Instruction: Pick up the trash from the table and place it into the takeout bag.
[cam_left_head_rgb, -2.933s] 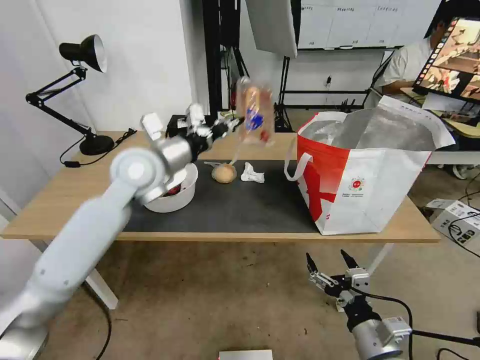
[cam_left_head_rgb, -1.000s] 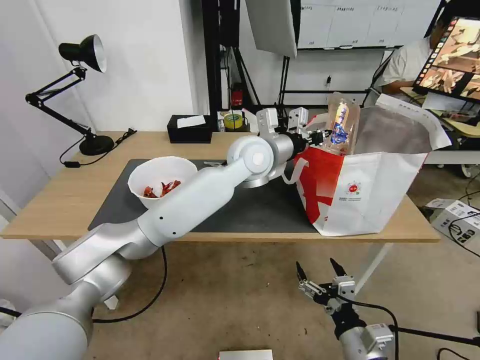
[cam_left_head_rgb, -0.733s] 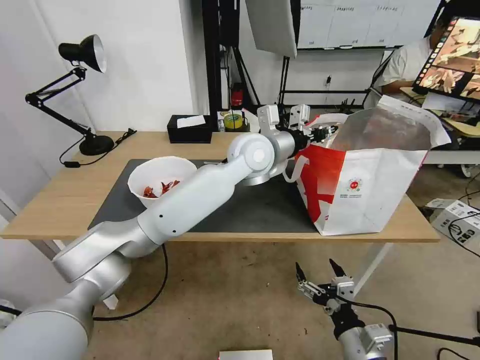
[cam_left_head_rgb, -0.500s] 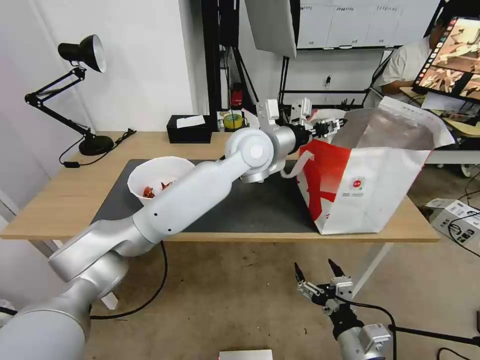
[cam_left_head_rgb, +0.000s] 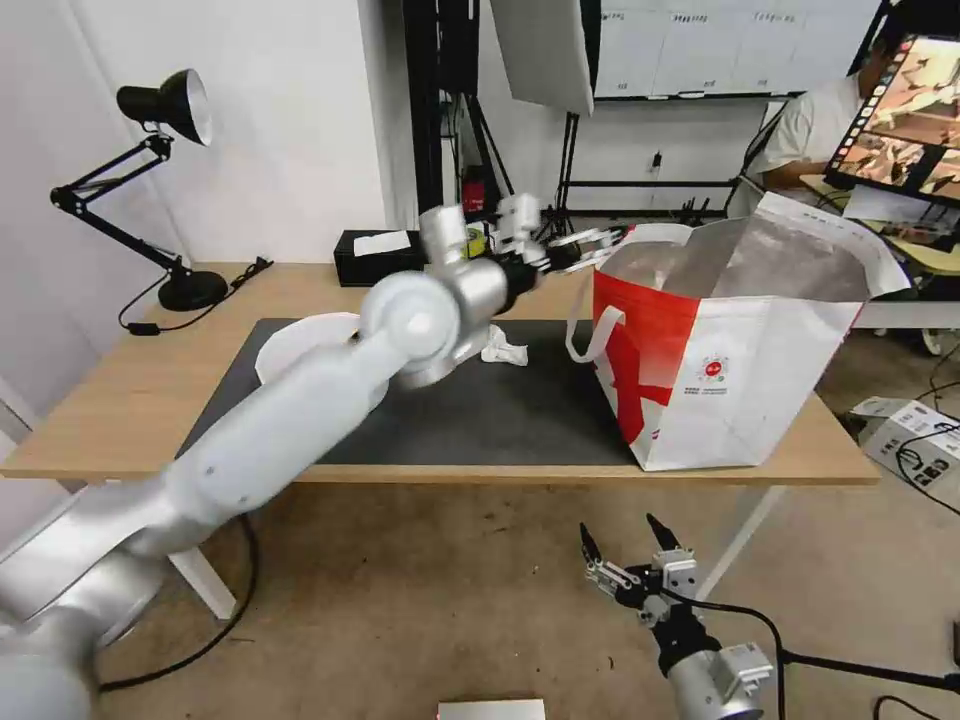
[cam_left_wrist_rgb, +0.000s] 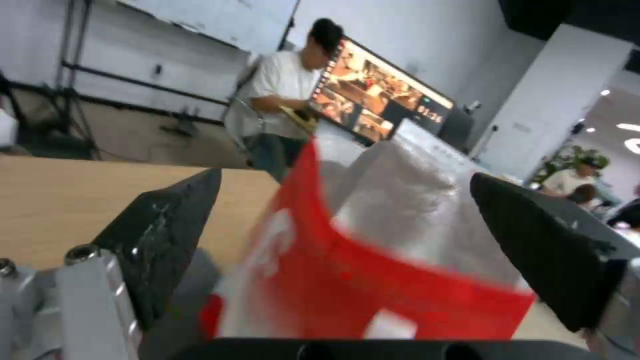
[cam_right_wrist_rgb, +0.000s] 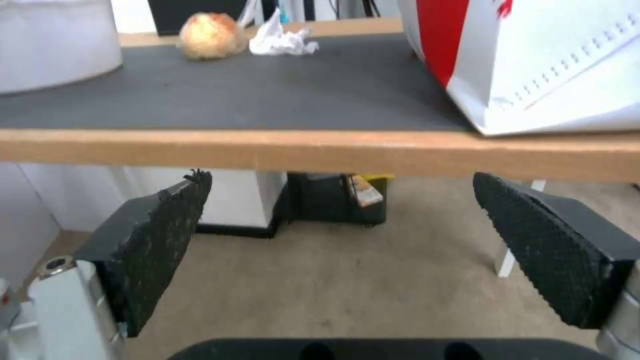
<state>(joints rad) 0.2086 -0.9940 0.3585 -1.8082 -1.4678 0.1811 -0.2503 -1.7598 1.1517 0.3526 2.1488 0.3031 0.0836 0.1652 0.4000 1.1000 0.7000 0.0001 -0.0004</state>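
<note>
Hovering empty with jaws spread just beside the bag's (cam_left_head_rgb: 730, 340) near rim, the left end effector (cam_left_head_rgb: 575, 243) has the tissue (cam_left_head_rgb: 503, 347) and bun (cam_right_wrist_rgb: 210, 29) below and behind it on the surface (cam_left_head_rgb: 120, 400), nearer than the open right end effector (cam_left_head_rgb: 630, 560) parked under the edge
</note>
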